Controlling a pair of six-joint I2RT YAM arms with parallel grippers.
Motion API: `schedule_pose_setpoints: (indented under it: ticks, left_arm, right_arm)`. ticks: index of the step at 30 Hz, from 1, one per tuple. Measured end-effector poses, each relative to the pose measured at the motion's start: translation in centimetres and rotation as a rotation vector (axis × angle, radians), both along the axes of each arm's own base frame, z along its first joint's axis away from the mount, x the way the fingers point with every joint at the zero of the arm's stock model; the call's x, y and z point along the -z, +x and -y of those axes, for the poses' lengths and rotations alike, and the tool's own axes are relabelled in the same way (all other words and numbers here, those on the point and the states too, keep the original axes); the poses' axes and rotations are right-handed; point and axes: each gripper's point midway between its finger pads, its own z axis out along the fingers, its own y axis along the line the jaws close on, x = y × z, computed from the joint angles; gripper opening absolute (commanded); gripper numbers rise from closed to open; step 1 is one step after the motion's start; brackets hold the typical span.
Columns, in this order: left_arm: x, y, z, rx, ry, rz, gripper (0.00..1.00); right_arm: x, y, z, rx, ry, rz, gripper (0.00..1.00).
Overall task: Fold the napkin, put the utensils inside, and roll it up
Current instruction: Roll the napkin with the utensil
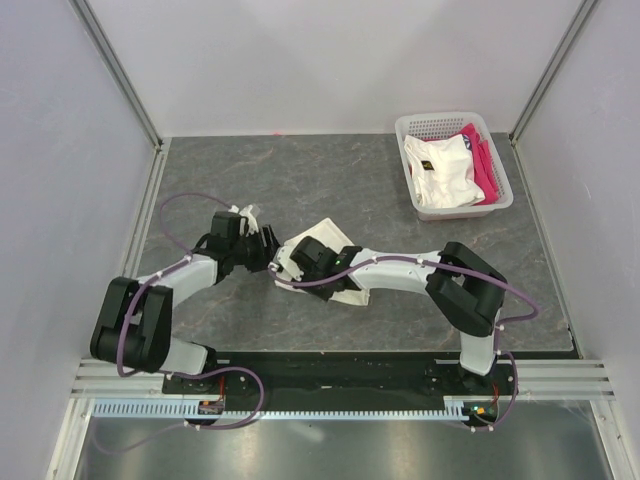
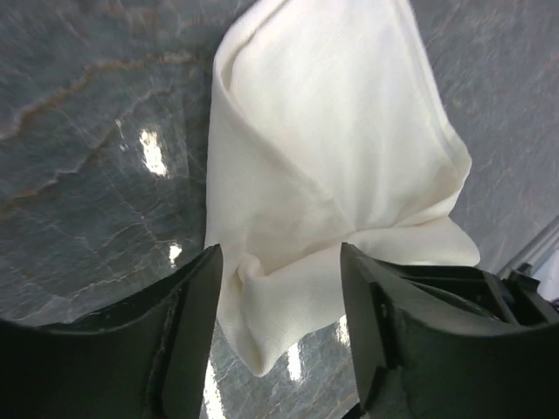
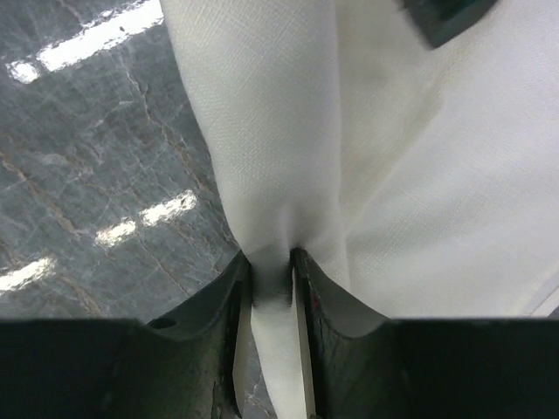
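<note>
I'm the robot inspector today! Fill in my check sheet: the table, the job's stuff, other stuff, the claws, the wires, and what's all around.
Surface: grey marbled table, shiny with light reflections.
Job's things: napkin lies bunched and partly folded mid-table; spoon: nothing seen in any view.
Clutter: white basket at the far right corner, holding a white garment and a pink cloth.
Grippers: left gripper open, the napkin's end between its fingers; right gripper pinched shut on a fold of the napkin.
Cables: purple cables run along both arms, one looping above the left arm.
Surroundings: pale walls on three sides; metal rail at the near edge.
</note>
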Motion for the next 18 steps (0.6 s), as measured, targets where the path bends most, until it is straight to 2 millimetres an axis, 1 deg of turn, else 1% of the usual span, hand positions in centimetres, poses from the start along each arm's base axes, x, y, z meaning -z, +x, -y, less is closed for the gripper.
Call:
schedule_pose_setpoints:
  ticks: [4, 7, 10, 15, 18]
  left_arm:
    - [-2.5, 1.2, -0.9, -0.061, 0.029, 0.106, 0.69]
    - [-3.7, 1.2, -1.5, -0.092, 0.038, 0.165, 0.69]
    - [-3.6, 0.2, -1.8, -0.095, 0.029, 0.195, 0.68]
    - [-2.1, -2.2, -1.2, -0.055, -0.028, 0.184, 0.68]
    - [-1.5, -3.3, -0.8, -0.033, -0.058, 0.172, 0.66]
  right_arm:
    - [-0.2, -0.5, 0.3, -0.003, 0.01, -0.083, 0.28]
    - [-0.4, -1.2, 0.7, -0.004, 0.01, -0.179, 0.24]
    - [-0.8, -1.9, 0.7, -0.01, 0.022, -0.28, 0.21]
    - [-1.4, -2.4, 0.5, -0.014, 0.047, -0.419, 0.22]
    - [-1.3, -2.5, 0.2, -0.017, 0.066, -0.494, 0.22]
